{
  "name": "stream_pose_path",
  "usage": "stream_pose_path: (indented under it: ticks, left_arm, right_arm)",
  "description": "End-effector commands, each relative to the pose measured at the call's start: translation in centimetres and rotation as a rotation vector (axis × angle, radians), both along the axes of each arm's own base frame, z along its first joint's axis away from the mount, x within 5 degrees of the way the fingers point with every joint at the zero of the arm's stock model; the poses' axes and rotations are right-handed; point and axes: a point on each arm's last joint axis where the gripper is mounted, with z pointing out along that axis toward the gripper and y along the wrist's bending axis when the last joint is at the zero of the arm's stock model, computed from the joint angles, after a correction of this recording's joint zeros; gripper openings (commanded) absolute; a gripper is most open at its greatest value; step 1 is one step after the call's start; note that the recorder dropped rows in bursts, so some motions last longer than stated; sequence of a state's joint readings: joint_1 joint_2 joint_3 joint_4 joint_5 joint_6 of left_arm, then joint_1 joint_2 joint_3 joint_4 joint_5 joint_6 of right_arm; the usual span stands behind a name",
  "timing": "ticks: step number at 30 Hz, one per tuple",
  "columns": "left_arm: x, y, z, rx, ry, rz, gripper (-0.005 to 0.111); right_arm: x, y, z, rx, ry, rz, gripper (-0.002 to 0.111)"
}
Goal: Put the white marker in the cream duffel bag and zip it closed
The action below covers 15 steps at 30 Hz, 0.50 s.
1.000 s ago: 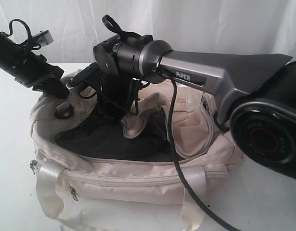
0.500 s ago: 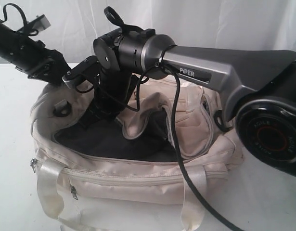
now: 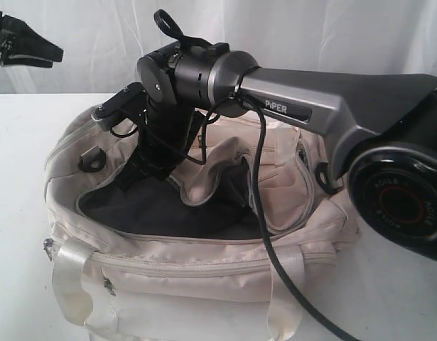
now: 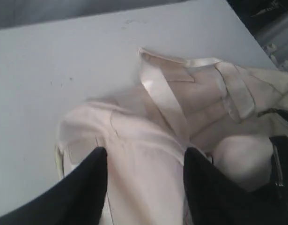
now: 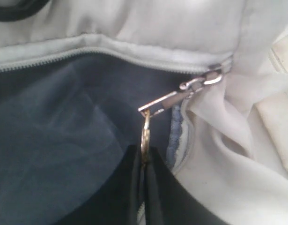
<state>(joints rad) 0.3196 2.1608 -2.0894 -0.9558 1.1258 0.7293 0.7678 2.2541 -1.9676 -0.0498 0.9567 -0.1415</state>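
The cream duffel bag (image 3: 204, 263) lies on the white table with its top open, showing dark lining (image 3: 154, 209). My right gripper (image 3: 138, 172) reaches down into the opening. In the right wrist view the right gripper (image 5: 144, 157) is shut on the metal ring zipper pull (image 5: 145, 131), which hangs from the slider (image 5: 200, 84) on the pale grey zipper. My left gripper (image 3: 35, 50) is high at the far left, away from the bag. In the left wrist view the left gripper (image 4: 144, 157) stands open with nothing in it, above the bag's end (image 4: 148, 131) and its webbing handles (image 4: 165, 101). The white marker is out of view.
The right arm's black cable (image 3: 264, 234) drapes across the bag's front. A black buckle (image 3: 92, 162) sits on the bag's left end. Shiny handles (image 3: 72, 284) hang over the front pocket. White table (image 4: 55, 61) surrounds the bag; a white curtain hangs behind.
My left arm has lifted off the bag's left rim and pulled up to the far left corner. The right gripper stays in the opening, barely moved.
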Motion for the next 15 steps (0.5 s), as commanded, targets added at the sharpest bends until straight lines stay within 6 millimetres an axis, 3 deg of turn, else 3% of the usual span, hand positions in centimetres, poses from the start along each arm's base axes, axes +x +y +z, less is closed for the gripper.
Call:
stream_pose_path:
  ticks: [1, 9, 15]
  left_arm:
    - [1.3, -2.6, 1.3, -0.001, -0.088, -0.147, 0.055]
    - [3.4, -8.0, -2.8, 0.09, -0.025, -0.284, 0.055]
    - [3.9, -10.0, -5.1, 0.172, -0.036, -0.378, 0.055]
  right_arm:
    - [-0.2, -0.3, 0.2, -0.014, 0.02, 0.007, 0.0]
    - [-0.2, -0.3, 0.2, -0.015, 0.024, 0.007, 0.0]
    - [-0.3, -0.3, 0.2, -0.013, 0.027, 0.007, 0.0]
